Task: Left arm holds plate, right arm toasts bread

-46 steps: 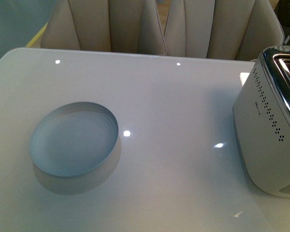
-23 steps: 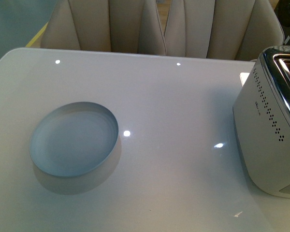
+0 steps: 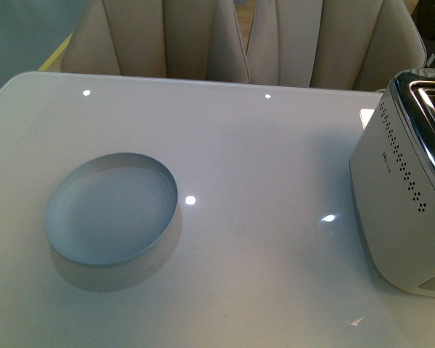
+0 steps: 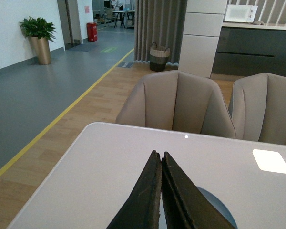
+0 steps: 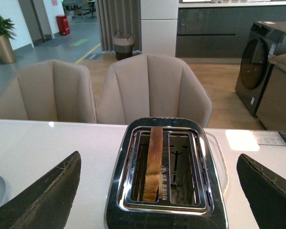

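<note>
Near the table's (image 3: pixel 261 145) left edge: your plate (image 3: pixel 110 210) — empty.
Toaster (image 5: pixel 166 174): bread (image 5: pixel 154 162) stands in one slot.
Left gripper (image 4: pixel 160 160): clenched, holding nothing.
Right gripper (image 5: pixel 162 188): spread wide.

Legible text is almost wholly lacking. The toaster (image 3: pixel 406 192) on the bench (image 3: pixel 261 159) carries a small dark mark on its pale side panel, just beside the rows of perforations in the front view — too small and blurred to be read as letters or as a logo. In the right wrist view a flat dark item (image 5: pixel 276 138) lying on the bench beyond the toaster shows faint pale print, likewise unreadable. In the left wrist view a red sheet (image 4: pixel 87 9) is fixed to the far wall — its content cannot be made out. No numbers, brand names or signs can be read anywhere.
</note>
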